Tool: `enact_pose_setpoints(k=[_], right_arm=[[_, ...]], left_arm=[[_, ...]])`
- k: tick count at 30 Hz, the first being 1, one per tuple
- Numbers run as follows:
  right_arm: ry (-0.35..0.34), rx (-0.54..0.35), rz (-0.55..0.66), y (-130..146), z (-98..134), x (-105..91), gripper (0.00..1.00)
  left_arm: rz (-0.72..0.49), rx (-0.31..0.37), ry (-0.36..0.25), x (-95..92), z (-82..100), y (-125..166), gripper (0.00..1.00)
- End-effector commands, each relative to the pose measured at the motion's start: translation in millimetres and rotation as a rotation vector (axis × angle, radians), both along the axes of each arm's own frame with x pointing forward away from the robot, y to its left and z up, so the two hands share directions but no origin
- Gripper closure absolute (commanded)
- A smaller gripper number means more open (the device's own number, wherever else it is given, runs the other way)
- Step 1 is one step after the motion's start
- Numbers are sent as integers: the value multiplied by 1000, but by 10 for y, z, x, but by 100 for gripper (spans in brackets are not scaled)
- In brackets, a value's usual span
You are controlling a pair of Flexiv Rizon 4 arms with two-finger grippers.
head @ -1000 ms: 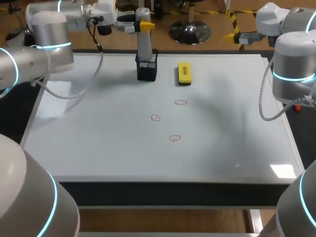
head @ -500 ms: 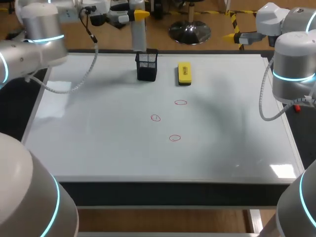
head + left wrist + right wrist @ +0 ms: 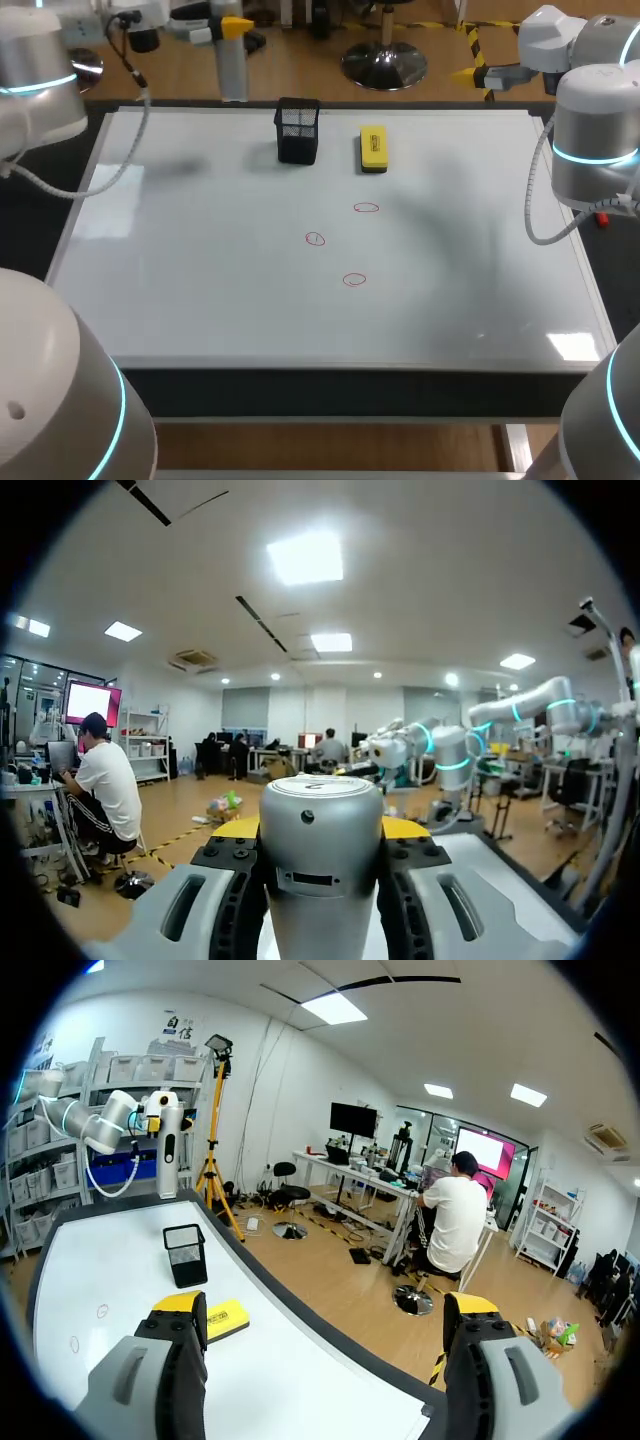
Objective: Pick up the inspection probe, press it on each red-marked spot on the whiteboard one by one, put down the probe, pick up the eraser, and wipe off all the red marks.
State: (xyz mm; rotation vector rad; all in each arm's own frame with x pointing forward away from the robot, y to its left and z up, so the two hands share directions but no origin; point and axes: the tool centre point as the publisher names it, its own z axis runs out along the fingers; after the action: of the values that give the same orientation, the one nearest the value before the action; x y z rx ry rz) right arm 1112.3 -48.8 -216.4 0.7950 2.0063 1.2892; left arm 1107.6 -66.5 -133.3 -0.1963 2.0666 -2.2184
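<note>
my left gripper [image 3: 233,27] clamps the upper end of the inspection probe [image 3: 233,72], upright and left of the black holder [image 3: 298,130], by the whiteboard [image 3: 200,290] far edge. it looks like stiff, smooth metal and may slip under pressing. red marks [image 3: 315,239] lie nearer me than the holder, open board all around. my right gripper [image 3: 325,1305] gapes wide, empty.

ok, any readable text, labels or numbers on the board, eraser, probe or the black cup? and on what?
Nothing can be read.
Eraser: small dark mark on top, too small to read.
Probe: faint mark on its cap, too blurred to read.
Red marks: three hand-drawn rings, no letters or digits.
Black cup, whiteboard: no print visible.
</note>
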Motion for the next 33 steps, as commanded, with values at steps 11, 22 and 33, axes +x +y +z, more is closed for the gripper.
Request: enact_pose_setpoints(k=[11,22,33], right_arm=[[1,-1,0,0,0,4,0],[1,-1,0,0,0,4,0],[1,-1,0,0,0,4,0]], left_arm=[[153,-7,-3,-282,-216,682,100],[199,-1,10,-397,-484,981,100],[209,16,7,-390,-547,1060,100]])
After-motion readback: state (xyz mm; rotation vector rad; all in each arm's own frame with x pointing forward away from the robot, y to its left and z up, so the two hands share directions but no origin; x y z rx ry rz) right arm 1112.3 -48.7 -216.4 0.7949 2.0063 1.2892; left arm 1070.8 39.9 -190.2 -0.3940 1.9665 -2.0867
